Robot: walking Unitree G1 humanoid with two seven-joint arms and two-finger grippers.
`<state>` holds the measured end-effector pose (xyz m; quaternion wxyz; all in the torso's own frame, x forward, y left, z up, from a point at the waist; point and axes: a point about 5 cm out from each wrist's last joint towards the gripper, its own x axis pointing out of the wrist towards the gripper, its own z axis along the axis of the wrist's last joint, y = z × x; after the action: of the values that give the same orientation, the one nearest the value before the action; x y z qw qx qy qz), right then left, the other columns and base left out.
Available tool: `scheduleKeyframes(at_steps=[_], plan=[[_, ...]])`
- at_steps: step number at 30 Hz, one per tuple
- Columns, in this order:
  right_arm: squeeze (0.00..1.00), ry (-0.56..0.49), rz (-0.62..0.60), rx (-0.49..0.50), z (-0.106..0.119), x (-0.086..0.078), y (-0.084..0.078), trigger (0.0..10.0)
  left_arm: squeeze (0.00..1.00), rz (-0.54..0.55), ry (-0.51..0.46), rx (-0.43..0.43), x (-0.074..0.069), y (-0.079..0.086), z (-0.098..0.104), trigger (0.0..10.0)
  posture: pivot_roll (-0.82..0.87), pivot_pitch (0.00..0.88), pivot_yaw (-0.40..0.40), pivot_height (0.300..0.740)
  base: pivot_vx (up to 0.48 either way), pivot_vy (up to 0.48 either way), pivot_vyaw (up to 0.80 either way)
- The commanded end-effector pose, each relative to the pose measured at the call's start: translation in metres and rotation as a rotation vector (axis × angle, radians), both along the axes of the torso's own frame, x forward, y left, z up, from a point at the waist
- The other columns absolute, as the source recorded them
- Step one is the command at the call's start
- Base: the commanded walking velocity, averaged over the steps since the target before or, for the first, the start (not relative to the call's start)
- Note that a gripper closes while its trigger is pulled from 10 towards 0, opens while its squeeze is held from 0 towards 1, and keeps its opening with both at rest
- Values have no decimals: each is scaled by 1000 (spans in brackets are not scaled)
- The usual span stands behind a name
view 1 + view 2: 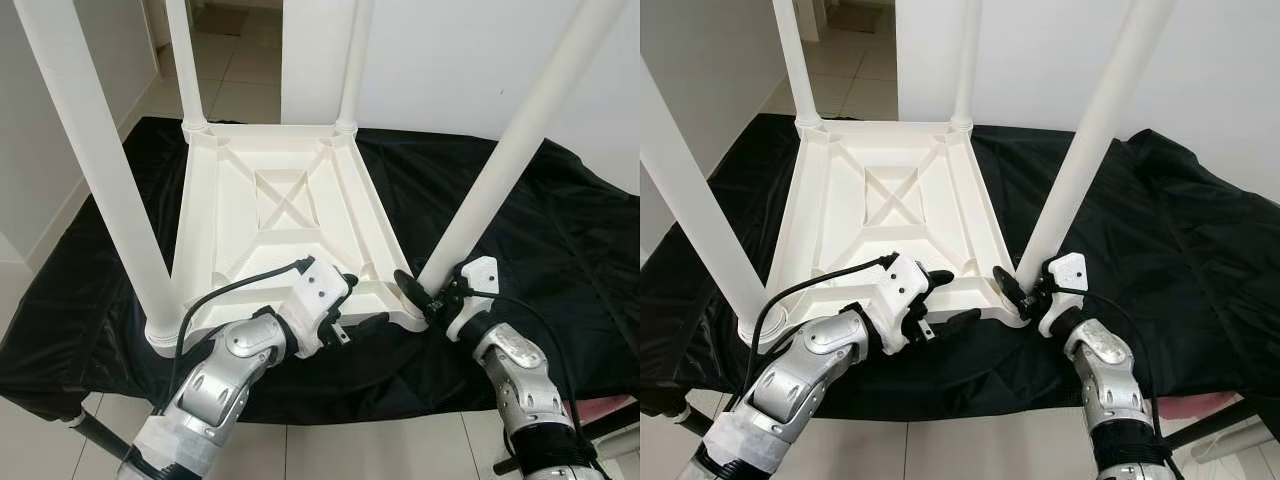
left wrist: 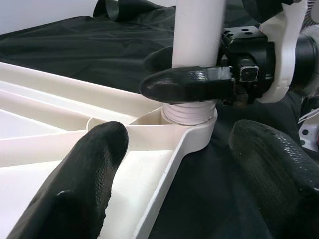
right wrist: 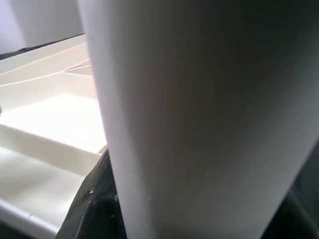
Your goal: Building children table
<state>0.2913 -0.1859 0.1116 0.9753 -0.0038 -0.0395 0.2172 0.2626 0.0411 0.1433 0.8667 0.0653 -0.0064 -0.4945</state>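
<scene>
Honestly, w/ the upturned white tabletop (image 1: pixel 280 215) lying on the black-draped desk (image 1: pixel 560 250), right claw (image 1: pixel 418 292) open around the leg (image 1: pixel 500 165) at the near-right corner and left claw (image 1: pixel 352 312) open beside it, a crooked twist could jam the threads imo.

We see bright, even indoor light with soft shadows. The white table (image 1: pixel 270 215) stands out against black cloth (image 1: pixel 560 230). Wrist views blur close up; the leg (image 3: pixel 209 119) looks soft.
</scene>
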Motion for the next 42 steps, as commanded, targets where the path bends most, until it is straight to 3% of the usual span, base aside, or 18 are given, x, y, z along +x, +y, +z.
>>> scheduleKeyframes(at_steps=[1, 4, 8, 12, 14, 16, 18, 21, 23, 31, 32, 42], plan=[[0, 40, -81, 9, -5, -2, 0, 10000, 0, -29, -6, 7, -2, -3, 0, 10000, -39, 0, -51, 740, 0, 0, 0], [0, 36, -110, 20, -5, -3, 4, 10000, 0, -30, -5, 7, -2, -3, -1, 10000, -40, 0, -48, 740, 0, 0, 0], [0, 44, -265, 75, -4, -8, 15, 10000, 0, -32, -2, 6, -3, -2, -1, 10000, -41, 0, -45, 740, 0, 0, 0], [0, 56, -304, 90, -4, -9, 17, 10000, 0, -33, -1, 5, -3, -2, -1, 10000, -42, 0, -44, 740, 0, 0, 0], [0, 86, -498, 117, -8, -11, 25, 10000, 0, -38, 1, 6, -3, -3, -1, 10000, -45, 0, -43, 740, 0, 0, 0], [0, 109, -599, 129, -10, -13, 33, 10000, 0, -42, 2, 6, -3, -4, -1, 10000, -44, 0, -43, 740, 0, 0, 0], [0, 109, -599, 129, -10, -13, 33, 10000, 0, -42, 2, 6, -3, -4, -1, 10000, -44, 0, -43, 740, 0, 0, 0], [0, 133, -609, 153, -10, -15, 51, 10000, 0, -40, 4, 4, -4, -4, -1, 10000, -39, 0, -46, 740, 0, 0, 0], [0, 125, -600, 154, -9, -15, 54, 10000, 0, -39, 4, 4, -4, -4, -1, 10000, -38, 0, -46, 740, 0, 0, 0], [0, 108, -614, 158, -2, -14, 49, 10000, 0, -37, 2, 5, -3, -4, -1, 10000, -37, 0, -52, 740, 0, 0, 0], [1000, 112, -599, 168, -2, -13, 49, 10000, 0, -36, 0, 4, -3, -4, -1, 10000, -35, 0, -55, 740, 0, 0, 0], [1000, 90, -542, 140, -2, -11, 38, 10000, 0, -31, -5, 2, -2, -6, 0, 10000, -35, 0, -64, 740, 0, 0, 0]])
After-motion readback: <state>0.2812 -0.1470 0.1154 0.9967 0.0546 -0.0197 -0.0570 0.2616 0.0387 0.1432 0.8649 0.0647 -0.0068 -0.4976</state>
